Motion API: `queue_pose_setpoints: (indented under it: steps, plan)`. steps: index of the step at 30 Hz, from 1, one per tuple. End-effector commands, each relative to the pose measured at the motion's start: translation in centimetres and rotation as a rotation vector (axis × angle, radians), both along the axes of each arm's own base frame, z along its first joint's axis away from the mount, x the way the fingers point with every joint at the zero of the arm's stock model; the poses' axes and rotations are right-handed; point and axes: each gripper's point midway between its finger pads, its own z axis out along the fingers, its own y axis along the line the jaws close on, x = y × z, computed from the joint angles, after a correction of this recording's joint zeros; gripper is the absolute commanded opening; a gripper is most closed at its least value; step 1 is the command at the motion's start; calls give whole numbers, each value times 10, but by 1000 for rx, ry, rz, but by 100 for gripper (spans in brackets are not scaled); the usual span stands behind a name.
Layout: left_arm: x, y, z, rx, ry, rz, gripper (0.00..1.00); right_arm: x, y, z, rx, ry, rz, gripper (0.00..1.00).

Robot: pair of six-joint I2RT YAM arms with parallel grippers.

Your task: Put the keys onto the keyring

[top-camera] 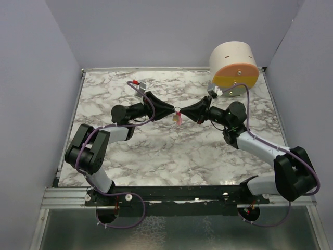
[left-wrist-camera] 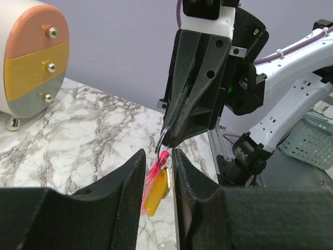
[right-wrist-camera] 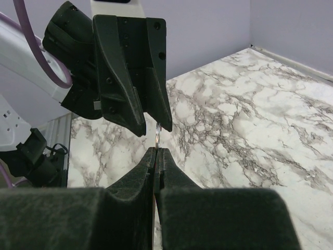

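Marble table [top-camera: 156,156] lies under both arms, whose tips meet nose to nose above its middle. The right gripper [right-wrist-camera: 156,152] has its fingers pressed together, clamped on the edge of the keyring [right-wrist-camera: 157,133]. The thin wire ring sticks out of its tips towards the left gripper [left-wrist-camera: 158,153]. That one faces it with its fingers a narrow gap apart.

In the left wrist view the ring hangs at the right gripper's tip and both keys dangle from it. The pink key [left-wrist-camera: 155,174] is threaded on the ring, and the yellow key [left-wrist-camera: 159,194] lies against it, tilted. They show in the slot between the left fingers, filling most of it. I cannot tell whether those fingers pinch the keys or the keys merely hang just past them.

From above, the keys sit just below the ring, between the two tips. A cream, orange and yellow drum [top-camera: 234,65] stands at the far right corner, well apart.
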Motion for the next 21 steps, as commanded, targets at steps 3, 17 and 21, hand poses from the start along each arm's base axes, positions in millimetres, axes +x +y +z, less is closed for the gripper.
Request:
queue_pose_setpoints:
  steps: [3, 17, 21]
  plan:
    - [-14, 6, 35, -89, -219, 3, 29, 0, 4, 23, 38, -62, 38, 1]
    - [-14, 4, 40, -95, -224, -6, 27, 2, 8, 21, 45, -51, 55, 1]
    - [-15, 2, 40, -96, -224, -12, 25, 2, 8, 21, 47, -50, 60, 1]
